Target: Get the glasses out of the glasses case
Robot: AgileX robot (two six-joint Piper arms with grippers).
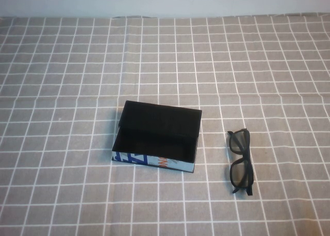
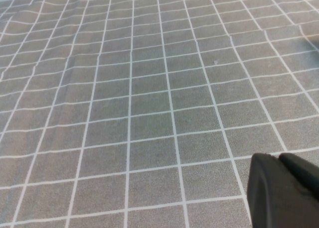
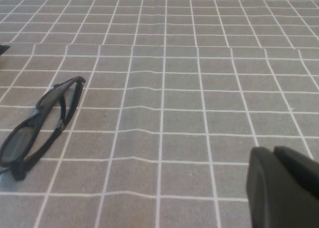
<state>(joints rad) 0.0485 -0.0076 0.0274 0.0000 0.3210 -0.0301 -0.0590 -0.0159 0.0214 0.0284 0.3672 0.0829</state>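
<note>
The glasses case (image 1: 154, 162) lies open in the middle of the table in the high view. Its lid (image 1: 161, 119) is tipped back and its black inside holds nothing. The black glasses (image 1: 241, 174) lie folded on the cloth to the right of the case, apart from it. They also show in the right wrist view (image 3: 22, 138). My right gripper (image 3: 273, 150) is shut and empty over bare cloth, some way from the glasses. My left gripper (image 2: 279, 157) is shut and empty over bare cloth. Neither gripper shows in the high view.
A grey tablecloth with a white grid (image 1: 77, 66) covers the table. A pale wall (image 1: 165, 1) runs along the far edge. A dark corner (image 3: 3, 49) shows at the edge of the right wrist view.
</note>
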